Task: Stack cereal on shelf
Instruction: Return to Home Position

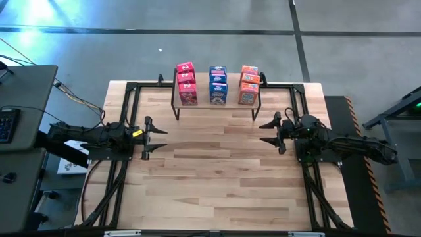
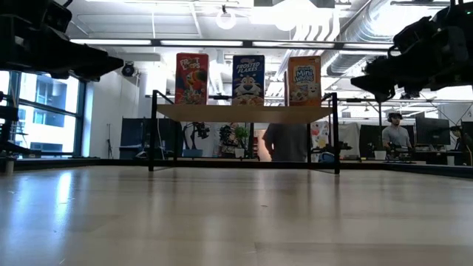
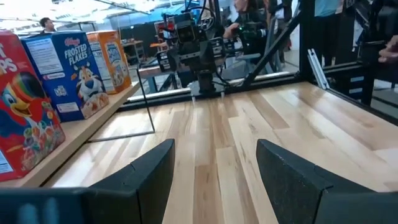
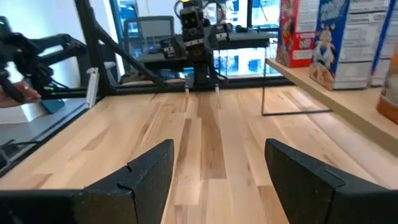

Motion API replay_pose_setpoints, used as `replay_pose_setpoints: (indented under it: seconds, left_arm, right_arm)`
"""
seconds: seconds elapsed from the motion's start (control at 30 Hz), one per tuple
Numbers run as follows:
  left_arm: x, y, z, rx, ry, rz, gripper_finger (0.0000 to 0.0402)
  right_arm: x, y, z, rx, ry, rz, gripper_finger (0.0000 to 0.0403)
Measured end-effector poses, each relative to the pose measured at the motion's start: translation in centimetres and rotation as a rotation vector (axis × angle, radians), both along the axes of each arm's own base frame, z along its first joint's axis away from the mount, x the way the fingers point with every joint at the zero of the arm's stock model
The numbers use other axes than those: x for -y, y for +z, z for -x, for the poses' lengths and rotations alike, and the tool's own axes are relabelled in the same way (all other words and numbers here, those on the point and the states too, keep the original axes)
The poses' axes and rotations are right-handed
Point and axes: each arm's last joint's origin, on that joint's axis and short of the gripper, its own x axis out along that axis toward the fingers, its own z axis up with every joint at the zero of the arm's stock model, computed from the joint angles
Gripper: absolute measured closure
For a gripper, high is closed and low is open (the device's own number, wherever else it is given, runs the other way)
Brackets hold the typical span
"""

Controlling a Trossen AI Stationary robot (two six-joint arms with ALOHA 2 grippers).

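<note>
The left gripper (image 1: 158, 139) hung over the left side of the desk (image 1: 217, 184), its fingers spread apart with nothing between them. The right gripper (image 1: 264, 133) faced it from the right side, likewise spread and empty. Both were well apart from the shelf (image 1: 203, 99), which stood at the far edge of the desk, between the two arms.

On the shelf's top board the cereal stood in three rows running front to back: red boxes (image 1: 187, 84) on the left, blue boxes (image 1: 218, 84) in the middle and orange boxes (image 1: 248, 84) on the right. Each row seemed to be three deep. No box lay on the desk, so the stacking looked finished, with only the arms' retreat to rest left.

The boxes were small printed cardboard blocks, upright and square-edged. The shelf was a pale wooden plank on thin black metal legs. The desk was light, striped butcher-block wood with a smooth sheen.
</note>
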Motion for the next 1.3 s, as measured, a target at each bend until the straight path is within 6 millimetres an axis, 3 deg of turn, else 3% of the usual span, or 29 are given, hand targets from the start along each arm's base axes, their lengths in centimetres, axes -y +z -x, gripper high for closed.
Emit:
replay_pose_setpoints:
  seconds: [1.3]
  left_arm:
    - [0.00, -0.10, 0.00, -0.009, 0.001, -0.001, 0.0186]
  right_arm:
    - [0.01, -0.28, 0.02, -0.026, -0.004, -0.009, 0.0158]
